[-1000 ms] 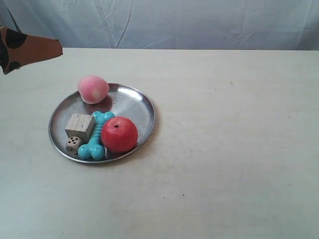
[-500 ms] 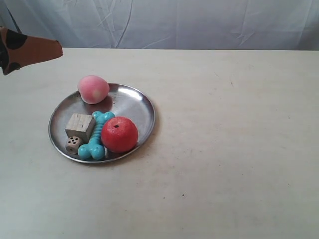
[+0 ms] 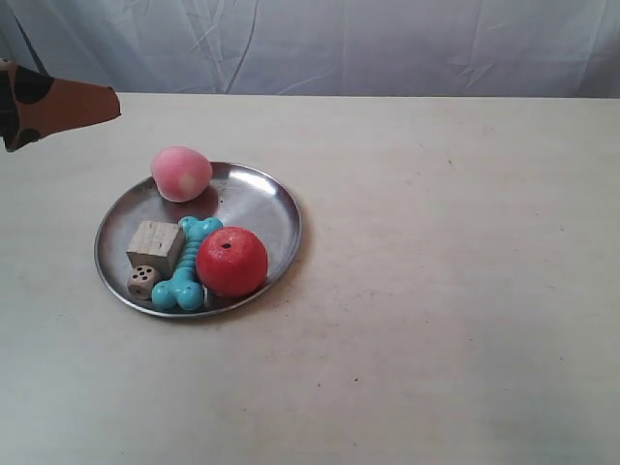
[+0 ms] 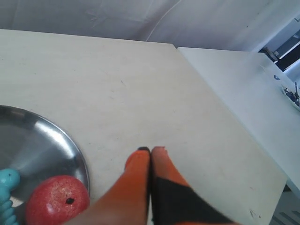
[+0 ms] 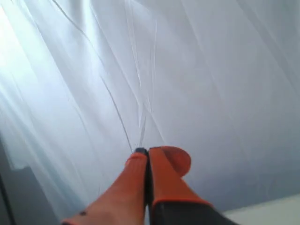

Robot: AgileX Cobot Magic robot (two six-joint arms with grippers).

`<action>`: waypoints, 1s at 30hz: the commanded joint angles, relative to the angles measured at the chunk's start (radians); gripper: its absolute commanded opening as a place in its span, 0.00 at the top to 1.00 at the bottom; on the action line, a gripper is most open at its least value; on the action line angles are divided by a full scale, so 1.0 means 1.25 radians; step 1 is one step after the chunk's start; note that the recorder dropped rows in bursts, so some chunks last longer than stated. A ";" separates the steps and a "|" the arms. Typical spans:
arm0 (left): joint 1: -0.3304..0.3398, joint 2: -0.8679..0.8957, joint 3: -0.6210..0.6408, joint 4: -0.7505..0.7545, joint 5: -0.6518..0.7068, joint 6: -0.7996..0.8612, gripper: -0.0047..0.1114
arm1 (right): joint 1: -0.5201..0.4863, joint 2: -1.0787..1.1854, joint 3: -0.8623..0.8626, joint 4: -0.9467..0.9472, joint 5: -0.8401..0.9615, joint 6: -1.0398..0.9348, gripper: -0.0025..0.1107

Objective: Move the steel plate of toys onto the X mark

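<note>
The steel plate (image 3: 263, 194) lies on the beige table, left of centre in the exterior view. It holds a pink peach (image 3: 181, 173), a red apple (image 3: 232, 261), a turquoise bone (image 3: 184, 281), a pale wooden cube (image 3: 155, 245) and a brown die (image 3: 141, 281). The gripper (image 3: 114, 100) of the arm at the exterior view's left hovers beyond the plate's far left side, apart from it. My left gripper (image 4: 151, 150) is shut and empty, above bare table beside the plate (image 4: 44, 143) and apple (image 4: 56, 200). My right gripper (image 5: 148, 151) is shut and faces the curtain. I cannot make out the X mark.
A pale wrinkled curtain (image 3: 387, 44) hangs behind the table's far edge. In the left wrist view the table's edge (image 4: 234, 126) runs beside a second white surface (image 4: 243, 79).
</note>
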 commanded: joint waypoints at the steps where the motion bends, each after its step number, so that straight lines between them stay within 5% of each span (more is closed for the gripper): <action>1: -0.004 -0.006 0.002 -0.009 0.005 0.003 0.96 | -0.004 -0.004 0.139 -0.037 -0.265 -0.003 0.98; 8: -0.004 -0.006 0.002 -0.011 0.007 0.027 0.96 | -0.004 -0.004 0.308 -0.133 -0.276 -0.003 0.98; 30: -0.004 -0.006 0.002 -0.050 -0.079 0.041 0.96 | -0.004 -0.020 0.308 -0.156 -0.221 -0.003 0.98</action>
